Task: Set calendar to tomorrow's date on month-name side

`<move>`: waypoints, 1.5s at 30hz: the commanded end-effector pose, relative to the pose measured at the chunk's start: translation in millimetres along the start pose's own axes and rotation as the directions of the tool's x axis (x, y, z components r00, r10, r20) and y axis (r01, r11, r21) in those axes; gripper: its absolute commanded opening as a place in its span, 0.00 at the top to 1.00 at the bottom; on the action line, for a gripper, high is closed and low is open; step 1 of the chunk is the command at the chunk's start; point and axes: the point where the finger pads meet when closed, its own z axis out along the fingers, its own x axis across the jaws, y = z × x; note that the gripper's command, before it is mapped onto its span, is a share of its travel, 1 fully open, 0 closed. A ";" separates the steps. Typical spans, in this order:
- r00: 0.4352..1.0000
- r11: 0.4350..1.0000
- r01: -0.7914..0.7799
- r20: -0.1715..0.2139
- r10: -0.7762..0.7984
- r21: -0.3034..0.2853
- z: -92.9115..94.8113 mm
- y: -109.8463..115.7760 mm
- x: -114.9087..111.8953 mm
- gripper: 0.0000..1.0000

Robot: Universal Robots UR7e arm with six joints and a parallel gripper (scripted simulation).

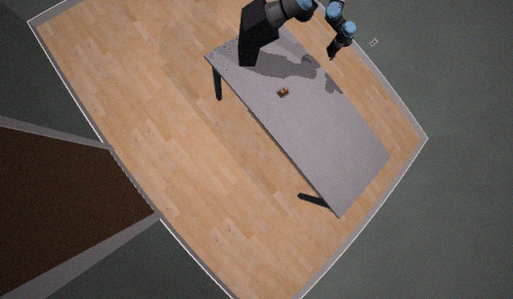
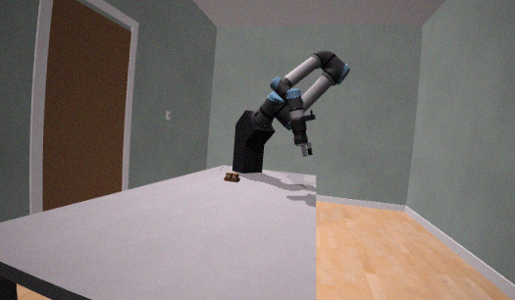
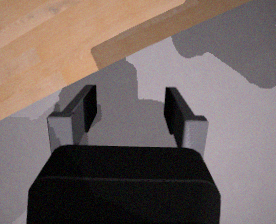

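Grey worktop (image 1: 313, 122) (image 2: 186, 235) (image 3: 249, 145) with its long edge beside wooden flooring, my arm (image 1: 335, 20) (image 2: 318, 90) raised on its black pedestal (image 1: 249, 46) (image 2: 245, 152), jaws (image 1: 331, 59) (image 2: 307, 150) spread high near that edge, well apart from the small brown calendar (image 1: 282, 92) (image 2: 231, 177), which sat on the worktop with open room towards the far end, its digits too small for me to read.

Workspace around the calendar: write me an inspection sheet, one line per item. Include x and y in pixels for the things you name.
Surface: grey table top (image 1: 315, 132) (image 2: 162, 235), arm's shadow across part of it.
Job's things: calendar (image 1: 282, 92) (image 2: 231, 177), small and brown, on the table near the arm's black pedestal (image 1: 248, 58) (image 2: 242, 162); date too small to read.
Clutter: nothing seen.
Gripper: gripper (image 1: 331, 59) (image 2: 306, 151) (image 3: 130, 100) open, nothing between its fingers, raised off the table, away from the calendar.
Cables: nothing seen.
Surroundings: wood floor (image 1: 151, 132) (image 2: 373, 245) (image 3: 34, 55), green walls, brown door (image 1: 54, 200) (image 2: 85, 103).
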 end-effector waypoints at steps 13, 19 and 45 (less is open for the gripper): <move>1.000 1.000 0.001 0.000 -0.001 0.000 -0.1 -0.3 0.1 0.00; 1.000 1.000 0.000 -0.001 0.000 0.000 -0.1 -0.1 0.3 0.00; 0.880 0.882 -0.464 -0.155 0.449 -0.079 -14.5 158.2 128.6 0.00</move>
